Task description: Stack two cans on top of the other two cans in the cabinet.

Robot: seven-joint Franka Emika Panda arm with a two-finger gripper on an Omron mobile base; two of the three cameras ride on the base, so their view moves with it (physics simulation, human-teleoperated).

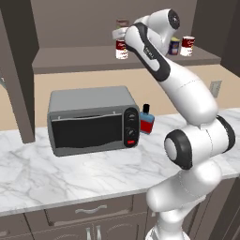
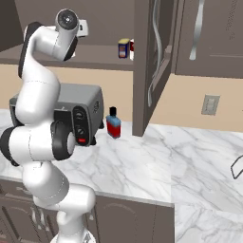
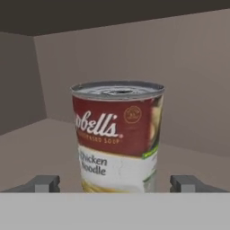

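At the bottom of the hand view the claw (image 3: 115,184) stands wide, one grey fingertip (image 3: 44,183) at lower left and the other at lower right, with a red-and-white can (image 3: 117,134) upright between them and touching neither. Its label reads chicken noodle soup, and it stands on another can in the cabinet with the bare brown back wall behind it.

In the left base view, the marble table (image 1: 70,176) runs across the lower half of the frame, with drawer fronts (image 1: 89,213) under it. A grey toaster oven (image 1: 91,119) sits at centre left, and just beside its right end stands a small red-and-blue bottle (image 1: 146,121). The white arm (image 1: 187,122) rises from the lower right and reaches to the upper middle, into the cabinet (image 1: 65,58). There another red-and-white can shows on the shelf, partly behind the arm, with the chicken noodle can (image 1: 122,23) on top of it. Farther right on the shelf stand a blue-and-yellow can (image 1: 174,46) and a third red-and-white can (image 1: 188,46), just beside each other.
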